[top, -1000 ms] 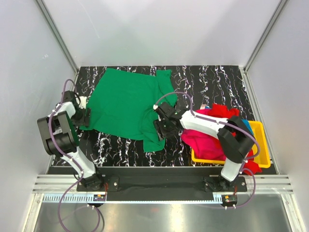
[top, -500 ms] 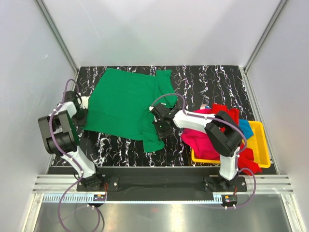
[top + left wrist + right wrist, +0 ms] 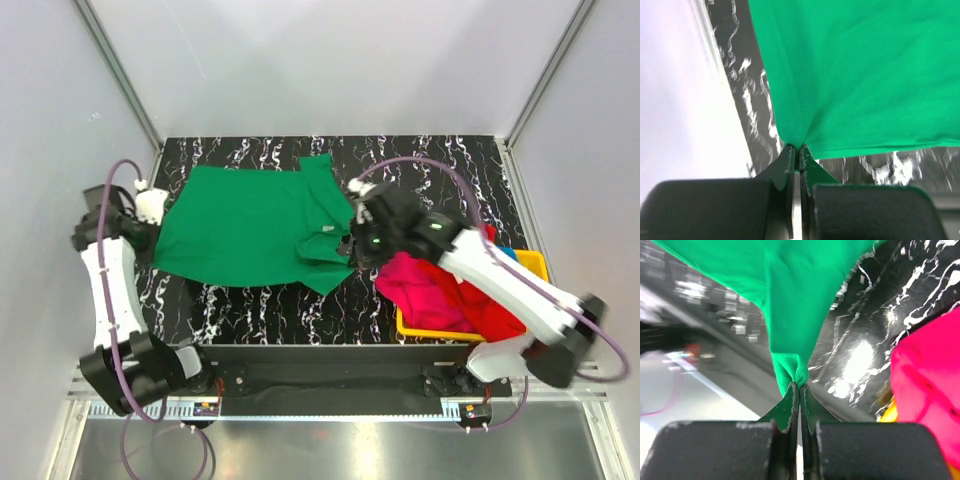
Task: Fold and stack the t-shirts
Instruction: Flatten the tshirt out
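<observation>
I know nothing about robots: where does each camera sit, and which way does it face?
Top external: high behind the robot, facing down at the table; left arm and right arm show, holding the green t-shirt.
Left wrist: on the left arm, facing along the left end effector, shut on the shirt's edge.
Right wrist: on the right arm, facing past the right end effector, shut on green cloth; magenta t-shirt beside.
Shared: all three show the green t-shirt.
</observation>
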